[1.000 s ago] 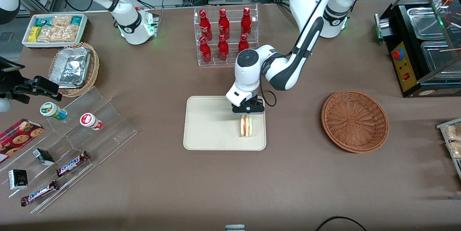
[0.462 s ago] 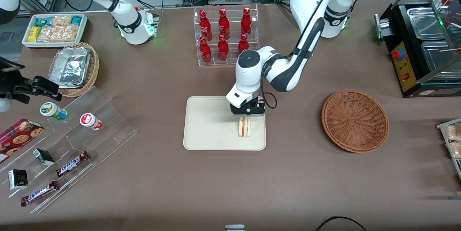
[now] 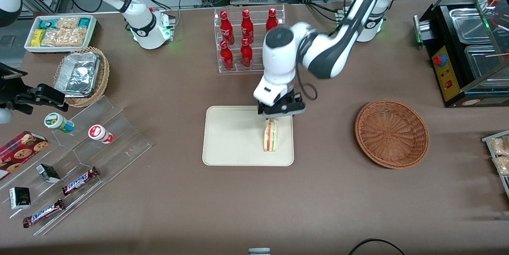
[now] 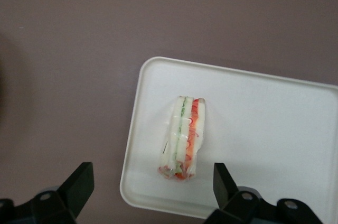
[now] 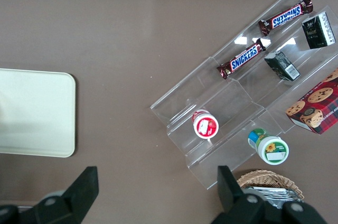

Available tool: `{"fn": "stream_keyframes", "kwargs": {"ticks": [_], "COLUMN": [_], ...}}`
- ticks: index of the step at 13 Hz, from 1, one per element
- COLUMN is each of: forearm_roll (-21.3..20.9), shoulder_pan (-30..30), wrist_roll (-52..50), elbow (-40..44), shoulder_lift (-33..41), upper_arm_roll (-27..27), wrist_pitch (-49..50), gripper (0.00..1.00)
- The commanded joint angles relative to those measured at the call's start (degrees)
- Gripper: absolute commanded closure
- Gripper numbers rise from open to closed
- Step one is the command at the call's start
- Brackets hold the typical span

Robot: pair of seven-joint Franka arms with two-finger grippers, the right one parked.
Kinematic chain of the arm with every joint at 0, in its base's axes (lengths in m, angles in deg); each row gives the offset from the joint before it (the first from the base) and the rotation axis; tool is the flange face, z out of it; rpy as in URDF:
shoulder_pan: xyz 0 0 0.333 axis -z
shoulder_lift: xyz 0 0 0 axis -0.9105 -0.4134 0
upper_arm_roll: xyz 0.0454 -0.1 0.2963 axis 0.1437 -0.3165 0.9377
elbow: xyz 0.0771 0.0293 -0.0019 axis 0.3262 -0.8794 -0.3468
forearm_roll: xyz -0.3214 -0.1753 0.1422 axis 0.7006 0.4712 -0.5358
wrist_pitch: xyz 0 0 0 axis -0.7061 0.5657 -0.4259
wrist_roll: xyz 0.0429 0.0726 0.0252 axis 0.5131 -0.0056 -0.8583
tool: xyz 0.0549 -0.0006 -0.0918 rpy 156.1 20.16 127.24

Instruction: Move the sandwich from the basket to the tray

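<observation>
The small triangular wedge sandwich (image 3: pixel 271 136) of pale cream bread, with orange-red and green filling showing along its upturned edge, stands on edge on the flat rectangular cream-beige tray (image 3: pixel 230 139) with rounded corners and a low rim. It sits in the part of the tray toward my working arm's end of the table, close to the rim but inside it. My wrist camera sees the same sandwich (image 4: pixel 182 137) with its striped layers of white, green and red, resting on the pale tray (image 4: pixel 264 129) near one rounded corner.

My gripper (image 3: pixel 281 112) hangs well above the sandwich, over the tray's edge farther from the front camera. My jaws are spread wide apart and hold nothing; the two dark fingertips (image 4: pixel 79 184) are high above the sandwich, touching neither bread nor tray.

The round, shallow, reddish-brown woven wicker basket (image 3: pixel 391 133) lies well apart from the tray, toward my working arm's end of the brown table (image 3: pixel 318 199), with nothing in it. Farther from the front camera than the tray stands a clear acrylic rack of red bottles (image 3: pixel 244 40), partly covered by my white arm.
</observation>
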Motion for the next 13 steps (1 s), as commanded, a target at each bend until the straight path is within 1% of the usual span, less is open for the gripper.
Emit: {"fn": "stream_keyframes", "kwargs": {"ticks": [1, 5, 6, 7, 10, 11, 13], "forearm_roll": [1.1, 1.1, 1.1, 1.1, 6.7, 9.2, 12.8], "shoulder_pan": [-1.9, -7.4, -9.0, -11.1, -19.5, -22.6, -29.5], "wrist_roll": [-3.2, -2.1, -1.2, 2.3, 16.6, 21.9, 32.2], "elbow": [-1.6, -1.7, -1.8, -1.8, -1.7, -1.6, -1.7], "shoulder_lift": [7.4, 14.4, 16.0, 17.4, 23.7, 25.8, 28.7], "upper_arm_roll": [0.5, 0.6, 0.6, 0.5, 0.5, 0.5, 0.5], "wrist_pitch": [6.0, 14.6, 17.0, 19.4, 25.6, 27.8, 31.9], "gripper": [0.00, 0.00, 0.00, 0.00, 0.00, 0.00, 0.00]}}
